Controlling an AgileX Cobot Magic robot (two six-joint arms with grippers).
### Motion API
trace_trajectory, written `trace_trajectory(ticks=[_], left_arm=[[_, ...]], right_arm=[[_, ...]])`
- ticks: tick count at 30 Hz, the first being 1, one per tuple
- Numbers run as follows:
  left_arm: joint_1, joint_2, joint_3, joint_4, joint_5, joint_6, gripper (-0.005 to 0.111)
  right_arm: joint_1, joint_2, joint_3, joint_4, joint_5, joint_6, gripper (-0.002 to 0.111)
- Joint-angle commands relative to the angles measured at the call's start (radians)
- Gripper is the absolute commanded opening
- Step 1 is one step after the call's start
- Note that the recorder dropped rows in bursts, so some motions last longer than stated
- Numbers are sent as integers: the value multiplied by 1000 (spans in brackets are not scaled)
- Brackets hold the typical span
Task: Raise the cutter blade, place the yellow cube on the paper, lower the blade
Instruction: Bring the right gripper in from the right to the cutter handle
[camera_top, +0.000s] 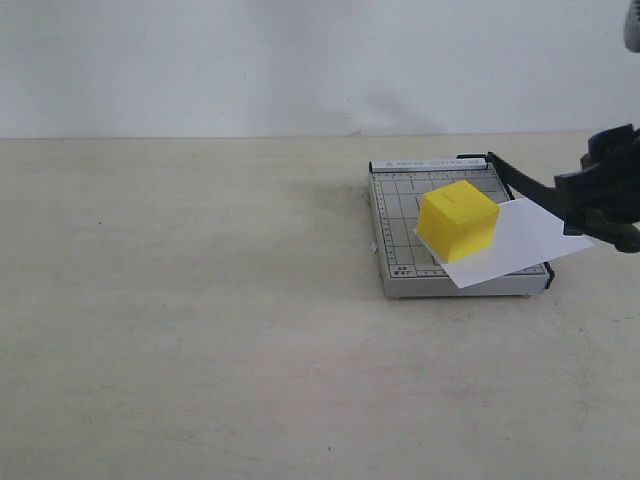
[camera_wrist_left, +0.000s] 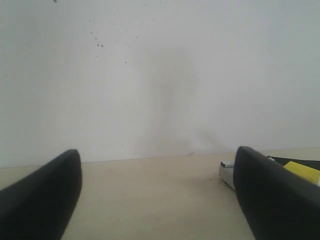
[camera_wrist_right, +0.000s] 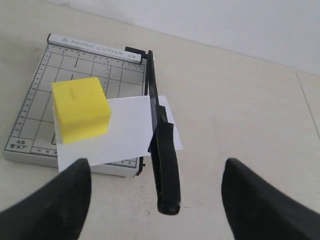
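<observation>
The yellow cube sits on the white paper, which lies skewed over the grey trimmer base. The paper passes under the cutter blade, which slants up from its hinge. Its thick black handle hangs in the gap of my open right gripper, touching neither finger. My left gripper is open over bare table and holds nothing. A corner of the trimmer and a sliver of the cube show beside its finger.
The beige table runs wide to the left of and in front of the trimmer. A white wall stands right behind the table's back edge. The left arm does not show in the exterior view.
</observation>
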Motion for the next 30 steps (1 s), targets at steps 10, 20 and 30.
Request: trace_trajectory(ticks=[10,20,30], left_arm=[[1,-3,6,-6,8,9,47],[1,-3,6,165,28,39,5],[1,-3,6,352,107,-117,5]], right_arm=[[-518,52,-71,674,-223,-584,65],[-580,141,-77,956,-211,-863,65],[-581,260,-77,937,-277,-911,65]])
